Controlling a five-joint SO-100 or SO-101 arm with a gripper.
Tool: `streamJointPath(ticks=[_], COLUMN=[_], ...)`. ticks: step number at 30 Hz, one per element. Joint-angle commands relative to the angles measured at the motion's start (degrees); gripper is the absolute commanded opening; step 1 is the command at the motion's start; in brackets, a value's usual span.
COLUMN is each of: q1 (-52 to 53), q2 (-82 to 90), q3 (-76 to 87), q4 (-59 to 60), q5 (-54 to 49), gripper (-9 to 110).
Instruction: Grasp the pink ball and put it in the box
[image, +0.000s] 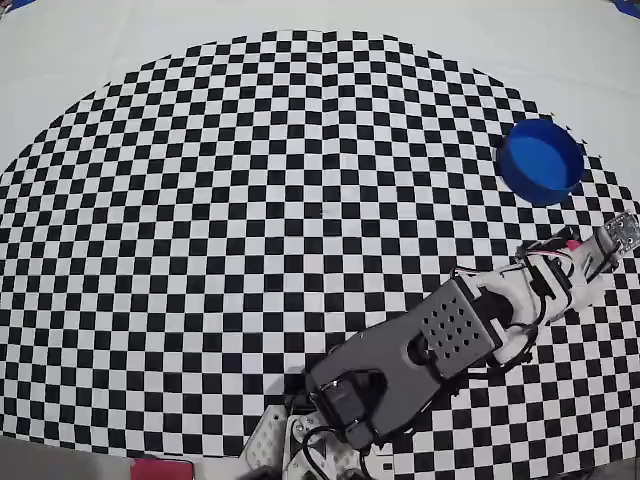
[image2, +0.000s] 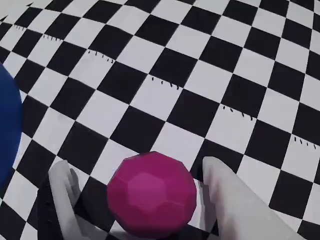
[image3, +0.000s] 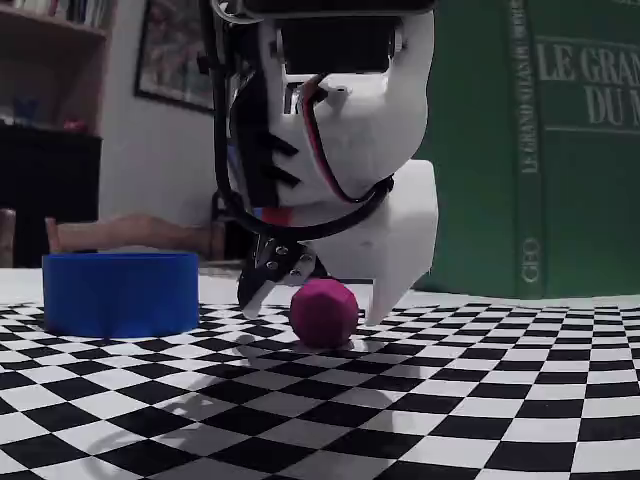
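The checkered cloth (image: 250, 200) covers the table. The arm (image: 420, 345) reaches toward the right edge in the overhead view. The blue box (image: 541, 160) stands farther away, apart from the arm. The gripper (image3: 312, 296) is spread open around the pink ball (image3: 323, 312), which rests on the cloth between the fingers (image2: 227, 192), ungrasped.

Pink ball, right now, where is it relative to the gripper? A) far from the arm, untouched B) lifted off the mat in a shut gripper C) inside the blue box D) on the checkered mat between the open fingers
D: in the wrist view the pink ball sits between the two fingers with gaps either side, and the fixed view shows it resting on the checkered mat, beside the blue box, not in it.
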Motion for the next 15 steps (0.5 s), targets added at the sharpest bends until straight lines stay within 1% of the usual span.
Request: streamJointPath(ticks=[1, 15], q1=[-0.1, 1.3], q2=[0.4, 0.0], q3=[-1.8, -1.8], q4=[0.1, -0.1], q5=[0.4, -0.3], gripper=[30, 30])
